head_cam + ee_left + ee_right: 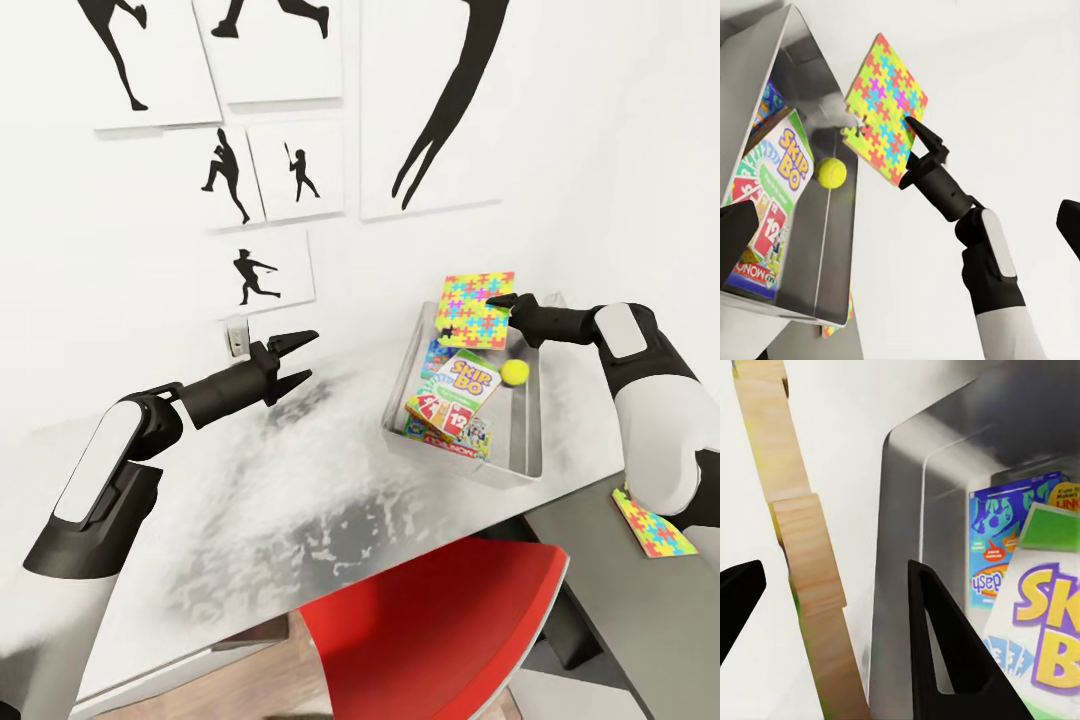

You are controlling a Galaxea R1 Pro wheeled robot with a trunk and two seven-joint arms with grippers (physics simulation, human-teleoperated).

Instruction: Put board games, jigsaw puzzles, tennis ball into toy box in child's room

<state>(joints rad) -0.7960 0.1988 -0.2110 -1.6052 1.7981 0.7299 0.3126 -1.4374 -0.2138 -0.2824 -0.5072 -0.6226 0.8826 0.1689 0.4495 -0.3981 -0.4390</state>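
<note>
Your left gripper [297,362] hangs over the table [250,500] with its fingers spread wide and nothing between them. Further right, the toy box [527,440] holds the SKIP-BO game [462,383], the Monopoly box [450,432], a blue game [436,356] and the tennis ball [516,372]. Your right gripper [472,314] pinches a jigsaw puzzle [476,309] upright above the box's far end, while a second puzzle [654,524] lies on the lower desk [640,610].

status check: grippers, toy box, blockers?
Right gripper shut on a jigsaw puzzle, held over the toy box. Left gripper open, empty. Second puzzle outside the box, on the lower desk.
</note>
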